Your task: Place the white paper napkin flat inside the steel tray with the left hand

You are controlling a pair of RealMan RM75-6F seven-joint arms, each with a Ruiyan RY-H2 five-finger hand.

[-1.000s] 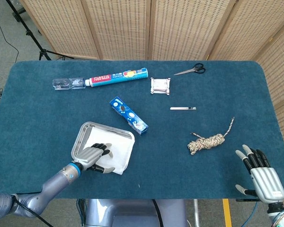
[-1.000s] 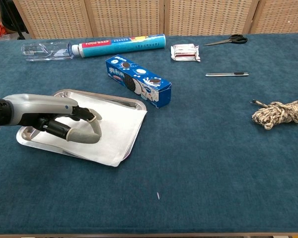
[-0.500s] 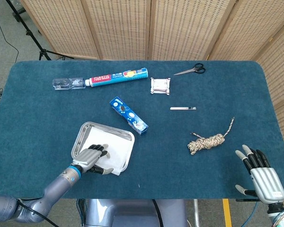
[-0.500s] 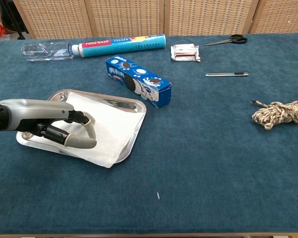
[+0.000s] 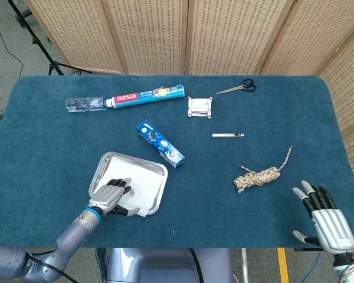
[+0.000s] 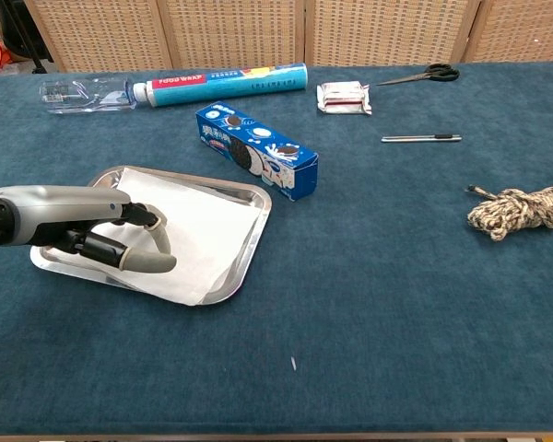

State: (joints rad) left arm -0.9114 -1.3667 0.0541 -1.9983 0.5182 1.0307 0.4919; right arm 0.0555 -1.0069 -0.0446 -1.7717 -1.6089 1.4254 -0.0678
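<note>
The left hand is laid palm-down on the white napkin, with fingers curled and the thumb stretched forward along the paper; whether the sheet is pinched or only pressed cannot be told from either view. Such a hold is judged to serve for sliding the sheet by friction instead of lifting it. The napkin is spread almost wholly inside the steel tray, and only its near corner is draped over the front rim onto the bench. The placing is therefore judged nearly done, with that corner left to be drawn in and flattened.

Just beyond the tray's far corner a blue cookie box is lying, close enough to be nudged if the tray is pushed. Further back a food wrap box and a clear bottle are set end to end. The right hand is held spread and empty at the bench's near right corner, well apart from the rope bundle.
</note>
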